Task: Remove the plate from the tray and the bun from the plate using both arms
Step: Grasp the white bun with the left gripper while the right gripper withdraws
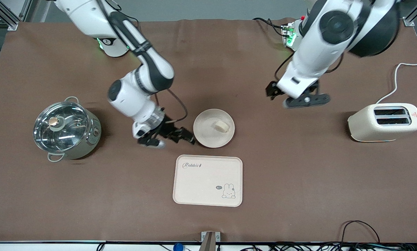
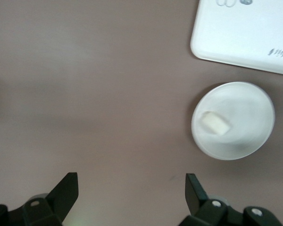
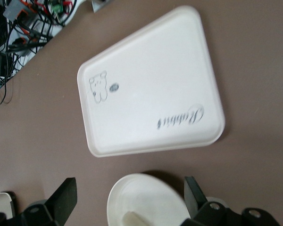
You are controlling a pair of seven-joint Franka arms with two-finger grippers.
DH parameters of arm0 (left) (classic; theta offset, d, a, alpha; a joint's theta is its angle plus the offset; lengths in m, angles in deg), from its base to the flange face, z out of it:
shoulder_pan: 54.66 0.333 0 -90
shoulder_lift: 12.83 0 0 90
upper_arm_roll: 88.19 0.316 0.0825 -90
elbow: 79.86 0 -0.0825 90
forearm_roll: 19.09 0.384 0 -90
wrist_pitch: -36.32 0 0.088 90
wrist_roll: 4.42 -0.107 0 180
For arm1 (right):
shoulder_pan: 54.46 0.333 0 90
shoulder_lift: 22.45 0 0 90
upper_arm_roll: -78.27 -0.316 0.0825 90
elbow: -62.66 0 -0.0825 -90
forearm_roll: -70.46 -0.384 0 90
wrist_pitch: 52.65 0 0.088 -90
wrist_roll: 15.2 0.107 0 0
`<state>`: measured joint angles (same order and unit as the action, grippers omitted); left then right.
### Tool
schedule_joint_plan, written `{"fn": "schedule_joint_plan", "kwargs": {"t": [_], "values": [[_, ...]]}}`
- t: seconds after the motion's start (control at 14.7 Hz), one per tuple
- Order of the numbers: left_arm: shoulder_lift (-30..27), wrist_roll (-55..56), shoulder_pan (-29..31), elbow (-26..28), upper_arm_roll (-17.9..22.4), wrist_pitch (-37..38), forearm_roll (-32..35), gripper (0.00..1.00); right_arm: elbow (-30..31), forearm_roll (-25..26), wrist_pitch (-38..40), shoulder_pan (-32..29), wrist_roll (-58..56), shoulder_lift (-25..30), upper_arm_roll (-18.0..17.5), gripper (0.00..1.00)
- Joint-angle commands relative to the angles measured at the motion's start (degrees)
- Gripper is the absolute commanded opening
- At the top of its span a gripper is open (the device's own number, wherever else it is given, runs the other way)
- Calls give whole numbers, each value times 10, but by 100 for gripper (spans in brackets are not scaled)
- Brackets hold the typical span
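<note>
The round cream plate (image 1: 213,128) stands on the brown table, just farther from the front camera than the tray (image 1: 207,180), which carries nothing. The bun (image 1: 221,126) lies on the plate. My right gripper (image 1: 171,137) is open and well above the table beside the plate's rim, toward the right arm's end. Its wrist view shows the plate (image 3: 151,200), the bun (image 3: 134,219) and the tray (image 3: 151,94) past its open gripper (image 3: 129,197). My left gripper (image 1: 293,97) is open and empty, up over bare table toward the left arm's end. Its wrist view (image 2: 132,188) shows the plate (image 2: 233,120), bun (image 2: 214,123) and tray (image 2: 245,37).
A steel pot with a glass lid (image 1: 67,130) stands toward the right arm's end. A cream toaster (image 1: 384,122) with a white cable (image 1: 396,76) stands toward the left arm's end. Cables run along the table's front edge.
</note>
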<state>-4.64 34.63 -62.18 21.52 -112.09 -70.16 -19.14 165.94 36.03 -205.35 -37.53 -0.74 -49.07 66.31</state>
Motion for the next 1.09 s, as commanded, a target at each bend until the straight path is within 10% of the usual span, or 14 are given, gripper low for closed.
{"fn": "schedule_joint_plan", "kwargs": {"t": [0.0, 0.2, 1.02], "values": [[83, 123, -36, -11, -10, -88, 7, 100, -25, 106, 103, -93, -37, 46, -10, 100], [161, 252, -76, -7, -10, -208, 24, 100, -37, 243, 235, -152, -45, 115, -10, 100], [323, 526, -151, -36, -9, -290, 203, 95, -197, 363, 706, -283, -106, 269, -10, 100]]}}
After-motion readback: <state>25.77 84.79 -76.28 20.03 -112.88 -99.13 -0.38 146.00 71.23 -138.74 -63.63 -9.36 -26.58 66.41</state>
